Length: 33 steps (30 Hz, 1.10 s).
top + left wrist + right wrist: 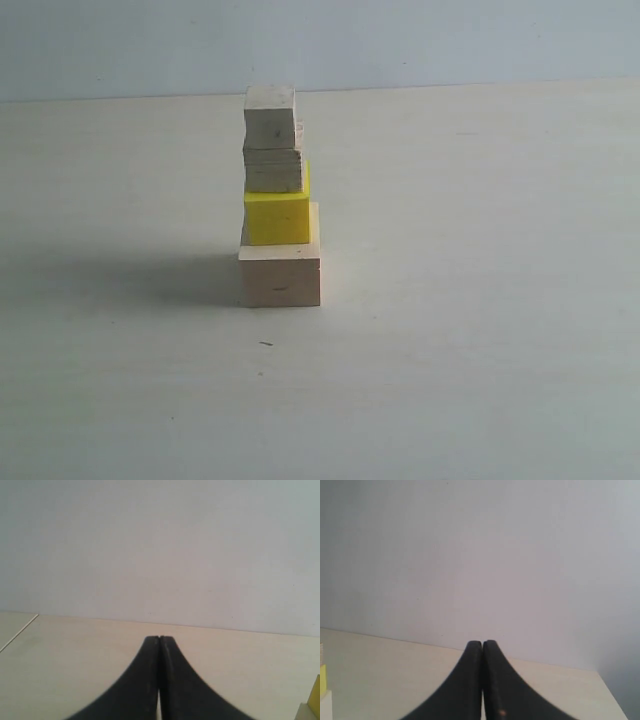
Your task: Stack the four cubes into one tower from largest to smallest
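Note:
The tower stands in the middle of the exterior view. Its lowest block is the large pale wooden cube [280, 276]. On that rests the bright yellow cube [277, 217], then the grain-lined wooden cube [273, 169], and the small pale wooden cube [270, 117] is uppermost. Neither arm shows in the exterior view. My left gripper [159, 639] is shut with nothing in it; a sliver of the yellow cube [315, 696] shows at that view's edge. My right gripper [482, 643] is also shut and empty, with the yellow cube [322, 679] at that view's edge.
The pale table [480, 330] spreads around the tower, with a plain light wall [400, 40] behind it. The tower casts a shadow [130, 280] to its left. A table edge [20, 630] shows in the left wrist view.

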{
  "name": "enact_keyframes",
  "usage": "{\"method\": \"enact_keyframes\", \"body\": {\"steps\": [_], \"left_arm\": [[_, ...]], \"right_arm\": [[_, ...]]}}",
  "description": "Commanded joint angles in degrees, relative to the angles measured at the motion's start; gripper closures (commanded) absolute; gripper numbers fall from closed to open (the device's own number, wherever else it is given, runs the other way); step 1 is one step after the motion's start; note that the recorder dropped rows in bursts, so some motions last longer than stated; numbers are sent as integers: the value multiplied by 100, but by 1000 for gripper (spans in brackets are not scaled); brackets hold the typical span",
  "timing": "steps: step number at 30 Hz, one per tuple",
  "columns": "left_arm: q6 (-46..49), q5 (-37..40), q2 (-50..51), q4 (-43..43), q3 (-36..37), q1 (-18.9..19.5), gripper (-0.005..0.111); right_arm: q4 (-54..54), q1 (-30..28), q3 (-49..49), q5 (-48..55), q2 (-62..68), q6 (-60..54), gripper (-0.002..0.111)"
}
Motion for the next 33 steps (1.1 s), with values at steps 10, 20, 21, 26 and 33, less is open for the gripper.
{"method": "enact_keyframes", "body": {"steps": [10,20,21,26,33], "left_arm": [[4,7,-20,-34,-42,9,107],[234,-185,-20,21,458,9,107],[234,-261,-20,21,625,9,107],[234,-1008,-20,-238,1484,9,107],[234,-1609,-20,-650,2143,9,107]], "right_arm": [[-3,-12,-46,-13,-18,5,108],[-3,-12,-46,-13,-18,5,108],[-3,-12,-46,-13,-18,5,108],[-3,-12,-46,-13,-18,5,108],[-3,-12,-46,-13,-18,5,108]]}}
